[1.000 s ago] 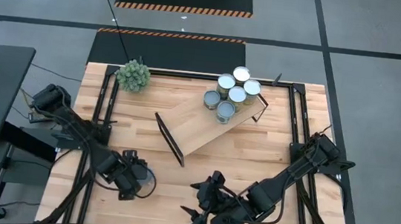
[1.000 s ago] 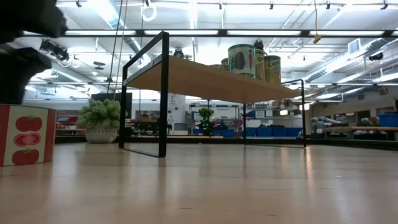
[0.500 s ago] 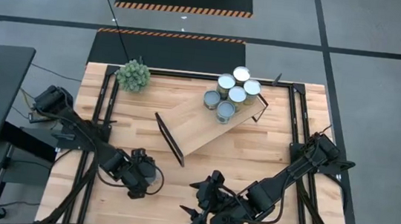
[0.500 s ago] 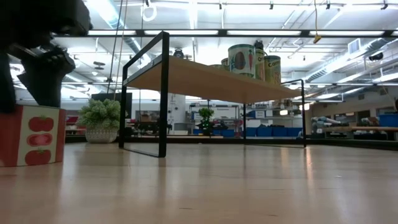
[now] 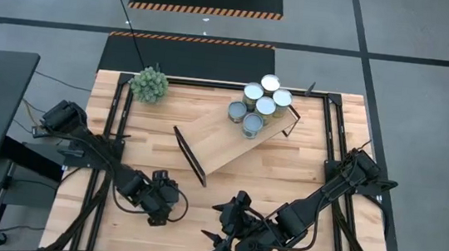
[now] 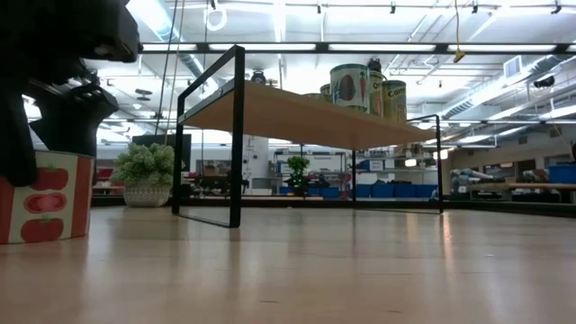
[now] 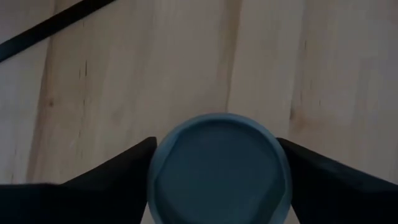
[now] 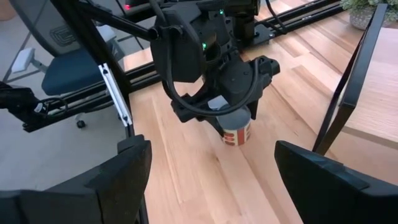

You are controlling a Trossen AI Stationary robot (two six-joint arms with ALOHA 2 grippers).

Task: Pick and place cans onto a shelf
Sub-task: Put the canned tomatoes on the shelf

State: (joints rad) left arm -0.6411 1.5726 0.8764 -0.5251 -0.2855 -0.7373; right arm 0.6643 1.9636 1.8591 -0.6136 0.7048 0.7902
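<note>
Wooden tabletop (image 5: 303, 171): left claw (image 7: 217, 180) clamped around tomato can (image 7: 219, 168); right claw (image 8: 208, 180) wide open, empty, near front edge.

Left gripper (image 5: 163, 205) clamped low; right gripper (image 5: 226, 230) spread wide.

The can (image 6: 45, 198) held by the black left gripper (image 5: 162, 201) wears a white label with red tomatoes over a red band, under a grey-blue lid (image 7: 219, 167). The cans (image 5: 259, 104) at the shelf's two o'clock end show silvery tops, with teal and cream labels in the low view. The shelf (image 5: 225, 140) is pale wood with black frames; the plant ball (image 5: 149, 84) is green.
</note>
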